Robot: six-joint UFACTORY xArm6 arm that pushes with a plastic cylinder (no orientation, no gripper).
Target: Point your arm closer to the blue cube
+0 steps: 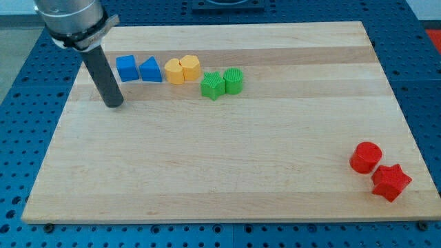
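Observation:
The blue cube [127, 67] sits near the view's top left on the wooden board [220, 165]. A blue triangular block [151, 70] touches its right side. My tip [114, 104] rests on the board just below and slightly left of the blue cube, with a small gap between them. The dark rod rises from the tip up to the arm's grey end at the view's top left.
Right of the blue blocks are two yellow blocks [176, 71] [191, 67], then a green star [213, 85] and a green cylinder [233, 80]. A red cylinder [365, 157] and a red star [391, 182] lie at the view's bottom right.

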